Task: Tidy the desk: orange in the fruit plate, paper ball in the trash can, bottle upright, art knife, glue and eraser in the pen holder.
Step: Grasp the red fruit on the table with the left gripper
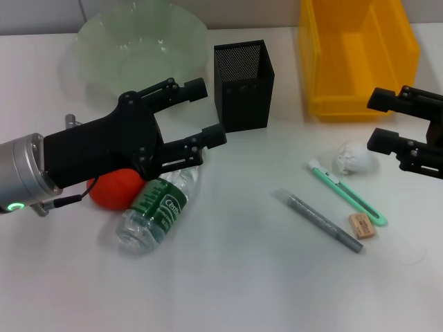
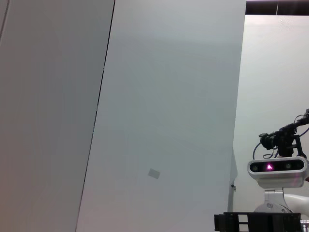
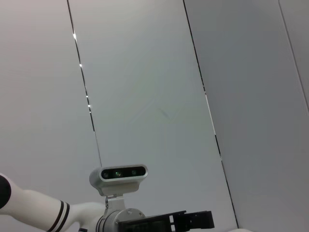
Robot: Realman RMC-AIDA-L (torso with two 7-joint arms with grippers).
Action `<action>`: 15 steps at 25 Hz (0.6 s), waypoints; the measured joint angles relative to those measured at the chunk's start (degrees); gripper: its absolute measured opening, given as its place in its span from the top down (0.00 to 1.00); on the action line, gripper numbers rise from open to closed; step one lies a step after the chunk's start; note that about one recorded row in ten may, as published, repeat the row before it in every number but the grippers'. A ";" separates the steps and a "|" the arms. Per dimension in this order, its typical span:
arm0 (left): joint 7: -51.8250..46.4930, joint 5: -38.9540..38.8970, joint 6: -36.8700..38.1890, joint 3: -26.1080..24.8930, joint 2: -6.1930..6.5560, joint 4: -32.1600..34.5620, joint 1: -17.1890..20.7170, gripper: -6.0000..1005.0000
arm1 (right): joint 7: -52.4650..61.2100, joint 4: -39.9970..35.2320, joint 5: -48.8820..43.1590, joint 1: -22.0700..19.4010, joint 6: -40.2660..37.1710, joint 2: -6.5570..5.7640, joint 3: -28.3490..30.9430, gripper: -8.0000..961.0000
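Partly hiding orange (image 1: 114, 188) and bottle (image 1: 158, 207), left tool (image 1: 201, 112) gapes apart.

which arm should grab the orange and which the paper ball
Left for the orange: the open left pincer hangs high above it and the lying bottle. Right for the paper ball: the open right pincer is high above the table, near the yellow bin.

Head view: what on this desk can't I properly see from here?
- Orange: partly hidden behind the left gripper and its arm.
- Water bottle: its cap end is covered by the gripper's lower finger; label text too small to read fully.
- Right gripper: arm cut off by the picture's edge.
- Yellow bin: top cut off.
- Wrist views: walls and the other arm, no desk.
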 joint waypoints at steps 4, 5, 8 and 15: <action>-0.01 0.00 -0.10 0.00 0.00 0.07 -0.05 0.23 | 0.00 -0.04 -0.12 0.01 -0.06 0.20 -0.05 0.31; -0.02 0.00 -0.12 0.00 0.00 0.07 -0.06 0.23 | 0.00 -0.03 -0.14 0.00 -0.06 0.20 -0.08 0.31; -0.03 0.01 -0.32 0.02 0.03 0.00 -0.07 0.23 | 0.00 0.01 -0.17 -0.02 -0.07 0.28 -0.11 0.31; -1.44 0.17 -13.16 -2.13 0.21 -0.11 1.78 0.24 | 0.00 0.01 -0.23 -0.05 -0.07 0.37 0.14 0.31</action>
